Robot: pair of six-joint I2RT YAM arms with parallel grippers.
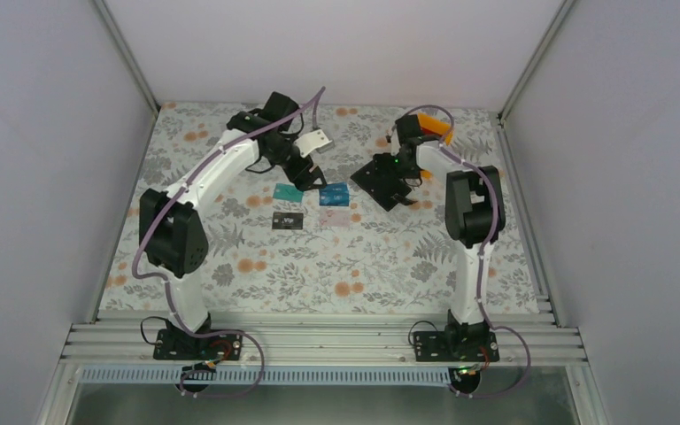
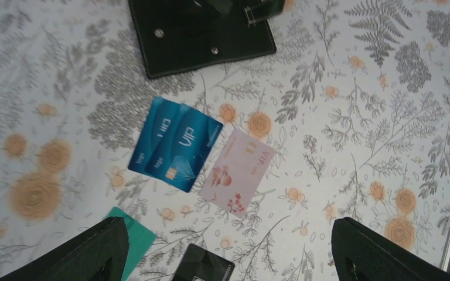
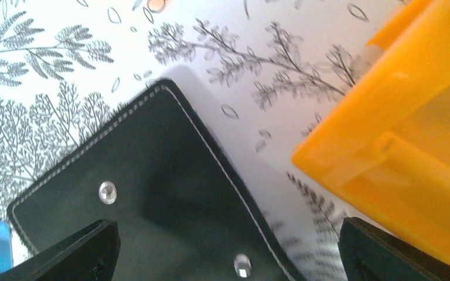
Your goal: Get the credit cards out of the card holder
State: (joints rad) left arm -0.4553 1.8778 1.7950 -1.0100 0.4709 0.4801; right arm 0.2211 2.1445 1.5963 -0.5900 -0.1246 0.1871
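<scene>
Card holder (image 2: pixel 205 35): flat on the counter (image 2: pixel 357 117), orange bin (image 3: pixel 410 117) just beside it.
Credit cards (image 2: pixel 211 164): we see the two blue cards (image 2: pixel 176 143), pink card (image 2: pixel 237 172), teal card (image 2: pixel 132 240) and black card (image 2: pixel 205 266) lying out, left of the card holder (blue nearest).
Left pincer (image 2: pixel 227 225): apart, over the cards.
Right pincer (image 3: pixel 227 225): apart, over the card holder.

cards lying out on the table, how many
5: teal card far left, two blue cards right of it, black card nearer than the teal, pink card nearer than the blue. The blue looks doubled in the left wrist view, as one lies partly over the other.
</scene>
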